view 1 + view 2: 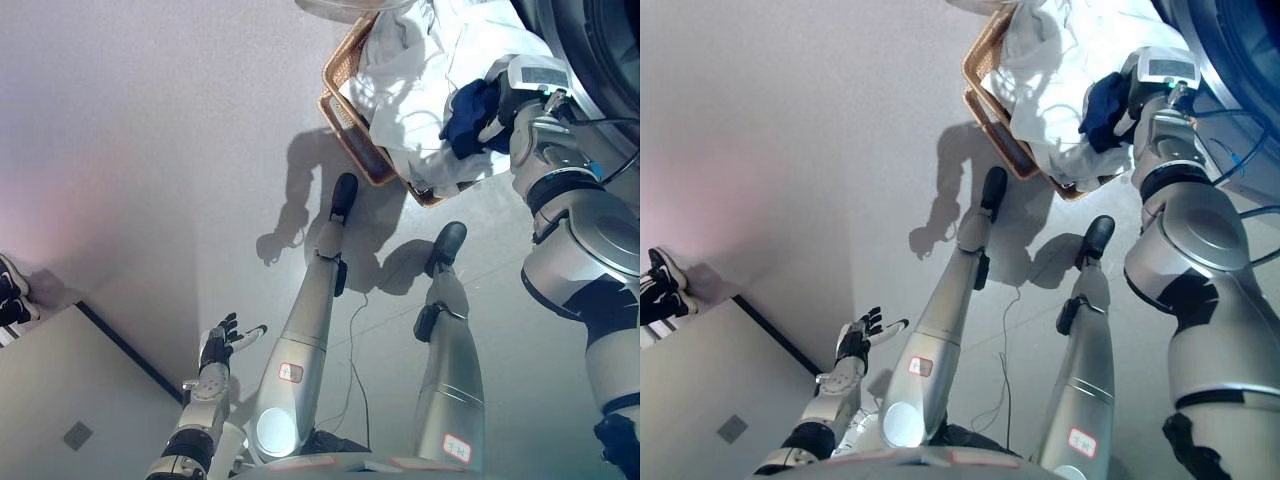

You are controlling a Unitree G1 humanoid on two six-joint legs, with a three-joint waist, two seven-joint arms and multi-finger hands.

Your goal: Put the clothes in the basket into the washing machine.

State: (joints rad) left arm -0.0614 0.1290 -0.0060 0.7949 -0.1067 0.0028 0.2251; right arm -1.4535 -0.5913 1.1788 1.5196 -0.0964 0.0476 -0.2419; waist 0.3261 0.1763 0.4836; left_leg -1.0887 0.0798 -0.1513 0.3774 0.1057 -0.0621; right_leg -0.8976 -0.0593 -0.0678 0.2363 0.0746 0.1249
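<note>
The right hand [492,112] reaches into a dark blue garment [468,118] over the wicker basket [350,120] of white laundry [420,70]; the left hand [220,345], open-fingered, hangs well away.

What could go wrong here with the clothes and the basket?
The right hand sits buried in a dark blue garment over the wicker basket; white clothes draped over the rim could snag and drag out onto the floor. Lifting may also tip the basket. The left hand hangs idle, open.
</note>
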